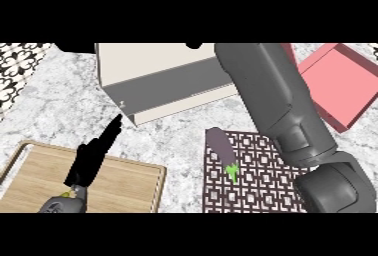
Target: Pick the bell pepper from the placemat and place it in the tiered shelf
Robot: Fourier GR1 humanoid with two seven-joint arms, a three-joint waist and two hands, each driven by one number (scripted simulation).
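Observation:
The tiered shelf (pixel 162 80), beige with grey walls, stands at the back centre. In front of it to the right lies the patterned dark placemat (pixel 258 190). On the mat's left part rests a long dark purple vegetable with a green stem (pixel 219 142). No bell pepper shows anywhere. My right forearm (pixel 277 100) stretches from the lower right up over the shelf's right end. Of my right hand (pixel 194 45) only a black sliver shows at the top edge above the shelf, and what it holds is hidden. My left hand (pixel 92 160) rests open over the cutting board, fingers straight.
A wooden cutting board (pixel 125 185) lies at the lower left on the marble counter (pixel 66 115). A pink tray (pixel 341 85) sits at the back right, partly behind my right forearm. A black-and-white patterned strip (pixel 18 65) borders the counter's left edge.

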